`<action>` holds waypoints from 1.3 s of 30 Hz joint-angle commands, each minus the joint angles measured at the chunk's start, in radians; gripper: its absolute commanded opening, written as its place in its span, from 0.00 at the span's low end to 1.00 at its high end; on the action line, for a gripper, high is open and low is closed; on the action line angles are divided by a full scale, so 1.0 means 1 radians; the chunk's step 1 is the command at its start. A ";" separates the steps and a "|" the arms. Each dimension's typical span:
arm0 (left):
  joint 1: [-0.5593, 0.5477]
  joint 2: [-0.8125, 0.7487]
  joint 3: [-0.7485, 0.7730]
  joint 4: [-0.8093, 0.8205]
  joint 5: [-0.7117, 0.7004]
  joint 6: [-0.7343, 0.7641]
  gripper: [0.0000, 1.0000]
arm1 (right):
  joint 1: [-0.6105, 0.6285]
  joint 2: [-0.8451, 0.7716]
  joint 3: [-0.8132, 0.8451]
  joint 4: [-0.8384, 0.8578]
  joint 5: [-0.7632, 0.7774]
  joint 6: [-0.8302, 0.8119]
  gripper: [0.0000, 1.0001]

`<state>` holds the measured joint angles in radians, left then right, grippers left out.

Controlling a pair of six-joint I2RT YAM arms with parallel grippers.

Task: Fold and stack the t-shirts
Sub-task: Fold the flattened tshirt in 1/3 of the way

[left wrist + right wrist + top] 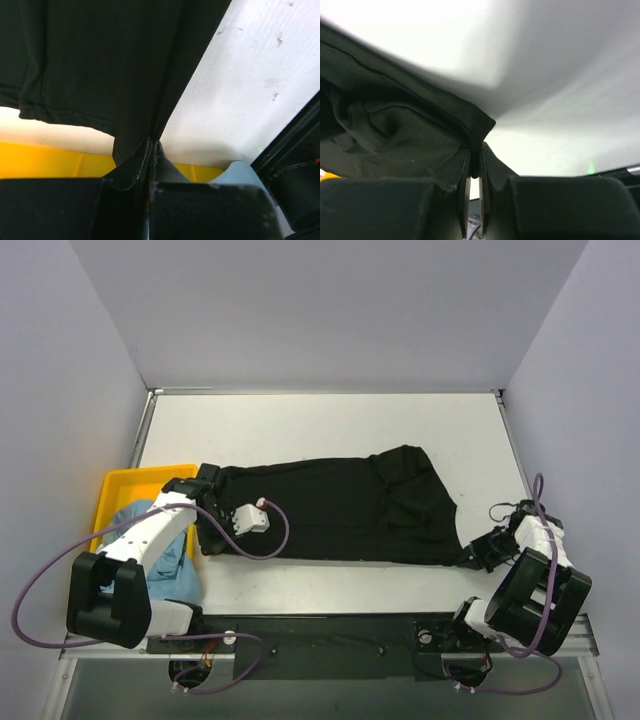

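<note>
Worktop [320, 430], top view: white, smooth and flat. The black t-shirt [340, 510] lies stretched across it as a long rumpled band of soft matte cloth, bunched thicker towards its right end. The left jaws hold its left end, just beside a yellow tray [120, 485] of hard plastic. The right jaws hold its near right corner. The light blue t-shirt [170, 565] sits crumpled at the tray, partly under the left arm [150, 530].

Left wrist view: jaws closed tight on a fold of the black t-shirt [100, 60]. A stitched hem shows.

Right wrist view: jaws pinched nearly together on a hemmed corner of the black t-shirt [395, 130].
</note>
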<state>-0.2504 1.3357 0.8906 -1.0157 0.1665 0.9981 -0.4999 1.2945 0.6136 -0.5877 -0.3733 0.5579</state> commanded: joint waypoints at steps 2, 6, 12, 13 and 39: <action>-0.016 -0.030 -0.039 -0.014 0.008 -0.013 0.30 | -0.074 -0.021 0.012 -0.089 0.036 0.013 0.32; -0.024 -0.020 0.045 0.012 0.017 -0.033 0.51 | -0.075 -0.076 0.102 -0.116 0.111 0.039 0.55; -0.081 0.065 0.331 0.016 0.142 -0.160 0.55 | -0.037 -0.169 0.308 -0.146 0.155 0.014 0.57; -0.126 0.110 0.378 0.025 0.162 -0.191 0.55 | 0.010 -0.169 0.331 -0.141 0.155 -0.009 0.57; -0.550 1.129 1.432 0.397 0.218 -0.974 0.54 | 0.385 0.437 0.534 0.005 -0.069 -0.115 0.43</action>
<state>-0.7956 2.4619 2.2654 -0.6937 0.3519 0.0742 -0.1452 1.6989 1.1378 -0.5972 -0.3954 0.4229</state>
